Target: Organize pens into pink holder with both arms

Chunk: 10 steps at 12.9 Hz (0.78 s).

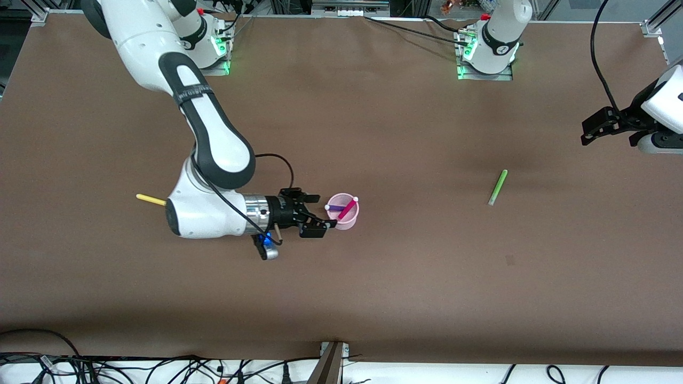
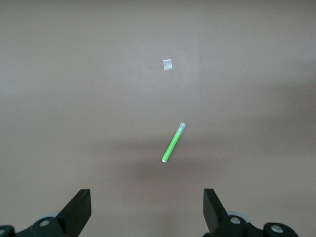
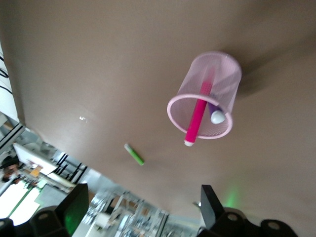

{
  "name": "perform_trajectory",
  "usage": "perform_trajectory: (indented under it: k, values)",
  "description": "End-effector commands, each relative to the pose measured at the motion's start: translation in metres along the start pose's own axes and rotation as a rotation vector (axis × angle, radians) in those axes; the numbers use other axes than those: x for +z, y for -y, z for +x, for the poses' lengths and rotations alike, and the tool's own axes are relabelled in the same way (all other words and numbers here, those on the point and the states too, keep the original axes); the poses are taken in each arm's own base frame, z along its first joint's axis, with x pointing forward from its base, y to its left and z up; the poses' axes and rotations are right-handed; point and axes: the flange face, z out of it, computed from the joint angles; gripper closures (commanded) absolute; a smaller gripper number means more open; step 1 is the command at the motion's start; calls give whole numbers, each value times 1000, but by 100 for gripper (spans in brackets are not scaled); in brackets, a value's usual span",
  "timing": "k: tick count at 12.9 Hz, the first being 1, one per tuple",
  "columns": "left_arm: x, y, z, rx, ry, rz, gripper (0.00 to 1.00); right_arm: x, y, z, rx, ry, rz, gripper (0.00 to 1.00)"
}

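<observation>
A: Halfway mark, I'd say. Two pens stand in the pink holder: the magenta pen leaning over the rim, and the purple pen tucked in beside it.

B: And the right end effector sits just beside that holder, at its nine o'clock in the front view, fingers spread wide with nothing between them. The right wrist view confirms it: both fingers stand apart and empty, the holder in plain sight.

A: So what's left? The green pen lies flat on the brown surface, well apart from the holder, out at its three o'clock toward the left arm's end.

B: The left end effector hangs over that end of the surface, at about two o'clock from the green pen, wide open and holding nothing. It's waiting, though its wrist camera has the pen squarely ahead.

A: And the yellow pen?

B: Lying at the holder's nine o'clock, partly hidden under the right arm. Two in, two to go, by my reckoning.
</observation>
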Motion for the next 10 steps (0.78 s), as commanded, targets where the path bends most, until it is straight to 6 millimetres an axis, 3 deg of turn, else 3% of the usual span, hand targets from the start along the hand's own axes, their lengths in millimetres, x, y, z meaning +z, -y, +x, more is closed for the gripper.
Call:
perform_trajectory:
  k: [1, 2, 3, 4, 6, 10]
  values:
    - [-3, 1, 1, -4, -8, -19, 0, -54, -8, -8, -203, -138, -162, 0]
    - [-3, 1, 1, -4, -10, -19, 0, -71, -14, -6, -298, -168, -223, 0]
    - [-3, 1, 1, -4, -8, -19, 0, -107, -23, 7, -344, -180, -238, 0]
    - [-3, 1, 1, -4, -8, -20, 0, -129, -30, 6, -390, -159, -259, 0]
    - [-3, 1, 1, -4, -8, -19, 0, -179, -42, -6, -447, -181, -329, 0]
    - [-3, 0, 1, -2, -8, -19, 0, -249, -72, -52, -572, -182, -439, 0]
